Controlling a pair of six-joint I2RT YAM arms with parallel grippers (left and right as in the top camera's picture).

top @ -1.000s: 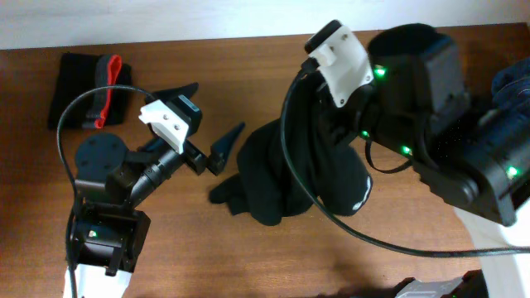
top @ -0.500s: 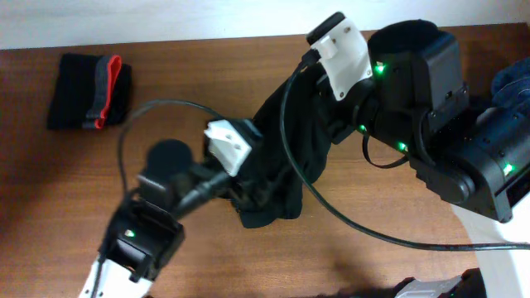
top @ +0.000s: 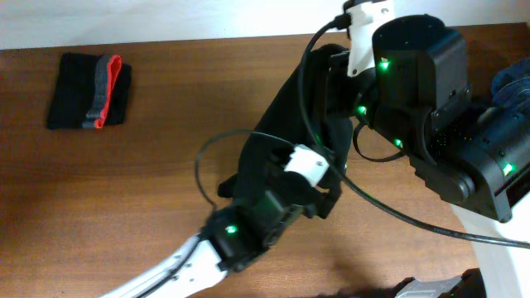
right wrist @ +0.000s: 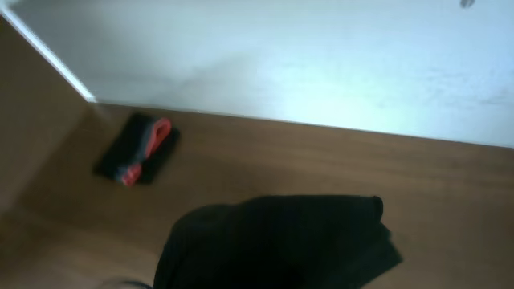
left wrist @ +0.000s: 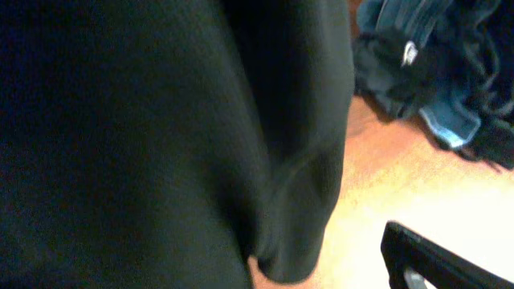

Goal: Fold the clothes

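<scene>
A black shirt (top: 281, 124) hangs off the table from my right gripper (top: 335, 66), which is shut on its upper end; the fingers are buried in cloth. In the right wrist view the same shirt (right wrist: 281, 241) fills the bottom edge. My left gripper (top: 319, 175) is pushed against the shirt's lower part and stands open. In the left wrist view black fabric (left wrist: 161, 136) covers the left and middle. Only one finger (left wrist: 426, 258) shows, at the bottom right, and it is clear of the cloth. A folded black garment with a grey-red stripe (top: 89, 89) lies at the far left.
A heap of blue and black clothes (left wrist: 438, 76) lies on the table's right side, showing as blue cloth (top: 513, 83) by the right arm. The wooden table (top: 149, 182) meets a white wall (right wrist: 321, 56) at the back. The right arm's bulky body stands over the right half.
My left arm has swung from the left side to the middle, in front of the hanging shirt. The right arm has held the shirt in roughly the same place.
</scene>
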